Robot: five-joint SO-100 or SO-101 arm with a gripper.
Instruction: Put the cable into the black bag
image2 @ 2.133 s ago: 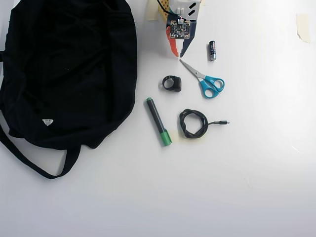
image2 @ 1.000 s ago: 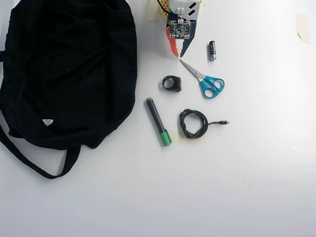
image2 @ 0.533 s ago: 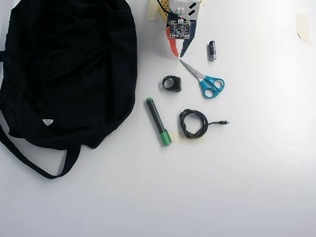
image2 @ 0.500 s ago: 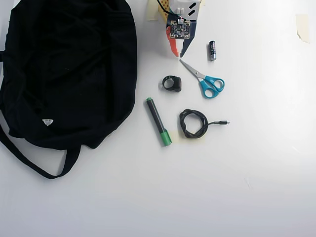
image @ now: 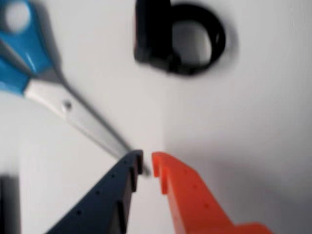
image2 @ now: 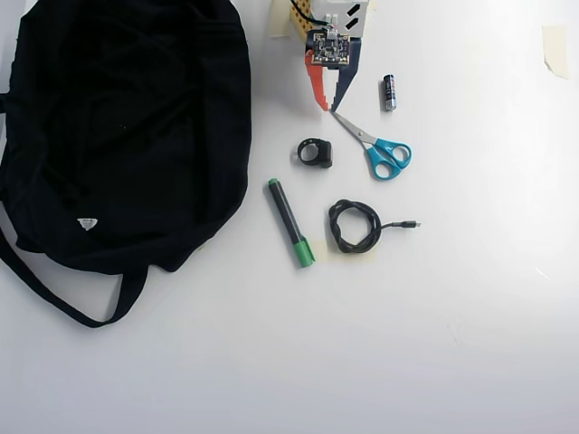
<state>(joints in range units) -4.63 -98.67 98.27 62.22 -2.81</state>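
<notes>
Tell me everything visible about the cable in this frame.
The cable is a thin black cord wound into a small, roughly oval loop, lying flat on the white table. One short straight tail runs out to the right in the overhead view and ends in a small metallic plug. Nothing touches it: the marker lies apart on its left, the scissors above. The wrist view does not show it.

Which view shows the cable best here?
The overhead view: the cable lies whole on the table, coiled, its plug tail pointing right. The wrist view misses it, showing only the gripper, scissors, a black ring and part of the battery.
</notes>
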